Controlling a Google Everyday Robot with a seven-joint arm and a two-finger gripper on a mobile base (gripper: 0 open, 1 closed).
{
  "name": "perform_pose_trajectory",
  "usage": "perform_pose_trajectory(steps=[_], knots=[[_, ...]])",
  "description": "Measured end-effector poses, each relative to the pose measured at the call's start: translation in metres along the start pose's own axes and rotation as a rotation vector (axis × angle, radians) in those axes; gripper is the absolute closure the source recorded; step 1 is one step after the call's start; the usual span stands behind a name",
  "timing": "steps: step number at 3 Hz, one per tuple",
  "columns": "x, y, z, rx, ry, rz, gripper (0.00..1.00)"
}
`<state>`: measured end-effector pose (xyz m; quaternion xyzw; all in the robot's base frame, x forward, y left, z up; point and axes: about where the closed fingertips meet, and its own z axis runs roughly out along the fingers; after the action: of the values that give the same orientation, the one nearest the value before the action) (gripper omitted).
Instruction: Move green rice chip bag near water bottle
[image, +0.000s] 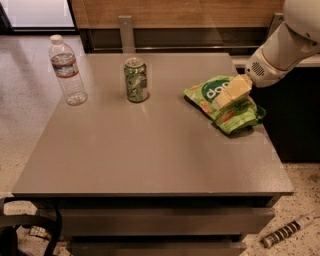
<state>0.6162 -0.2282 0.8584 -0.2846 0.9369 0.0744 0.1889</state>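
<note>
The green rice chip bag (215, 102) lies flat on the right side of the grey table (150, 150), its dark-green logo facing up. The gripper (227, 95), with pale yellow fingers on a white arm coming in from the upper right, is low over the middle of the bag and covers part of it. The water bottle (67, 70) stands upright at the table's far left, clear with a white cap and a red-banded label.
A green soda can (136, 80) stands upright between the bottle and the bag. A wooden wall and a dark ledge run behind the table. A dark cabinet stands to the right. A striped object (285, 232) lies on the floor at the lower right.
</note>
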Motion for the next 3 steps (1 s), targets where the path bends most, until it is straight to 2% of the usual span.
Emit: perform_pose_trajectory(steps=[1, 2, 3], knots=[[0.0, 0.0, 0.001, -0.001, 0.001, 0.0, 0.0], [-0.001, -0.004, 0.026, 0.003, 0.05, 0.038, 0.01], [0.008, -0.013, 0.056, 0.038, 0.125, 0.095, 0.11]])
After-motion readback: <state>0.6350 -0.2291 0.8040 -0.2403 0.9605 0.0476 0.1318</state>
